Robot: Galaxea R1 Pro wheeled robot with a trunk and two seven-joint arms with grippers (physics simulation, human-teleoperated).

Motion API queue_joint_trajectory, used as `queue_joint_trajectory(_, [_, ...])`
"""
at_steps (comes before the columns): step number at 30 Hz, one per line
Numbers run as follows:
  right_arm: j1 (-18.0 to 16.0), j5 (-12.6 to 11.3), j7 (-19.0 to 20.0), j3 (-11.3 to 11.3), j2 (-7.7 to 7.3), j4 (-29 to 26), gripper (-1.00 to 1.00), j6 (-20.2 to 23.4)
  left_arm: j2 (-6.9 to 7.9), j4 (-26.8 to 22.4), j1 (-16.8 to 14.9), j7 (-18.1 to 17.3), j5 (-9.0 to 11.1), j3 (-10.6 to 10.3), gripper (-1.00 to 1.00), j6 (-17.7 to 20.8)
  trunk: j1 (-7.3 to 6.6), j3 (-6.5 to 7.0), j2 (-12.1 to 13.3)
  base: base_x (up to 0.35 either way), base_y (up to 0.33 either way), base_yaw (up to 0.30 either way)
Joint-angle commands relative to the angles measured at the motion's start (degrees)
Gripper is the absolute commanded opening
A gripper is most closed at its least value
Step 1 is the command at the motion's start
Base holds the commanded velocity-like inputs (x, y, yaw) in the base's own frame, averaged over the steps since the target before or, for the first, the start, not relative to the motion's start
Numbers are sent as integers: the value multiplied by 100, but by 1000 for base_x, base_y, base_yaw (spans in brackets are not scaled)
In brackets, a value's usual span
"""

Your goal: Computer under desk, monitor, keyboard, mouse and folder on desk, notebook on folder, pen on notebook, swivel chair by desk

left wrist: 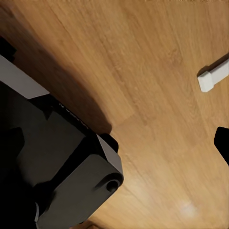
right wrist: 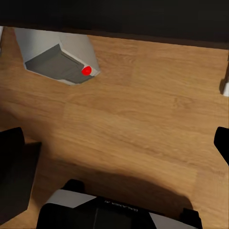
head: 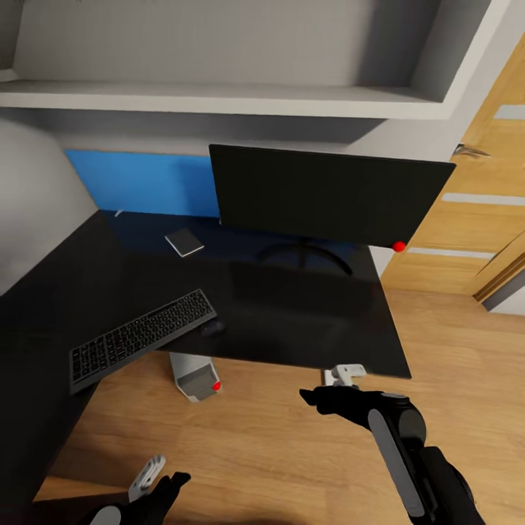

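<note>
Right end effector (head: 328,386) hovers over the wood floor (head: 292,452) just off the desk's front edge, fingers apart, nothing between them. Left end effector (head: 164,474) sits low near the head view's bottom edge, also over floor; both fingers dark, spread and empty. Right wrist view looks down at floor with the computer (right wrist: 62,59) tucked under the desk (head: 306,313), grey case with a red dot on its front; head view shows the same computer (head: 195,375) poking out below the desk's front edge. Left wrist view shows floor plus the robot's own dark base (left wrist: 52,162). On the desk: keyboard (head: 142,337) lies angled at the front left, its near end resting on the desk top; mouse (head: 212,327) just beside the keyboard's right end, dark and hard to make out against the black top. Monitor (head: 328,195) stands upright at the back right on its stand, screen dark, red dot at its lower right corner. Small grey notebook (head: 184,242) lies flat left of the monitor's stand, well apart from the keyboard. Blue panel (head: 138,182) behind the desk, shelf (head: 219,98) above, wooden door (head: 481,204) at right.
</note>
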Motion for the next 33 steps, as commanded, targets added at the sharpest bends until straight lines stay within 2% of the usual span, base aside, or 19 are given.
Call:
queue_joint_trajectory(1, [-25,37,30,30,49,-5,100,53,5,-1,-5,56,60,-12,100,-6,3,0,-10,0,0,6])
queue_joint_trajectory(6, [-50,41,32,76,130,-5,100,94,5,16,-14,55,60,-12,100,-9,3,44,-10,0,0,3])
queue_joint_trajectory(11, [-40,42,30,96,149,-5,100,105,5,20,-16,55,60,-12,100,-9,3,88,-10,0,0,0])
queue_joint_trajectory(13, [-22,43,29,166,154,-5,100,107,5,21,-16,55,60,-12,100,-10,3,105,-10,0,0,0])
queue_joint_trajectory(16, [-38,43,33,480,152,-5,100,117,3,42,-27,55,60,-12,100,-19,3,132,-10,0,0,0])
queue_joint_trajectory(19, [-103,40,38,596,166,-5,100,163,-1,87,-39,55,60,-12,100,-64,3,158,-10,0,0,3])
queue_joint_trajectory(20, [-185,38,41,646,208,-5,100,272,0,105,-44,52,60,-12,100,-96,3,167,-10,0,0,26])
queue_joint_trajectory(25, [-385,38,44,712,413,-5,100,283,-1,138,-56,48,57,-17,100,-144,3,211,-10,0,0,73])
queue_joint_trajectory(33, [-531,34,45,732,541,-5,100,283,-4,152,-60,53,52,-20,100,-165,3,277,-10,0,0,122])
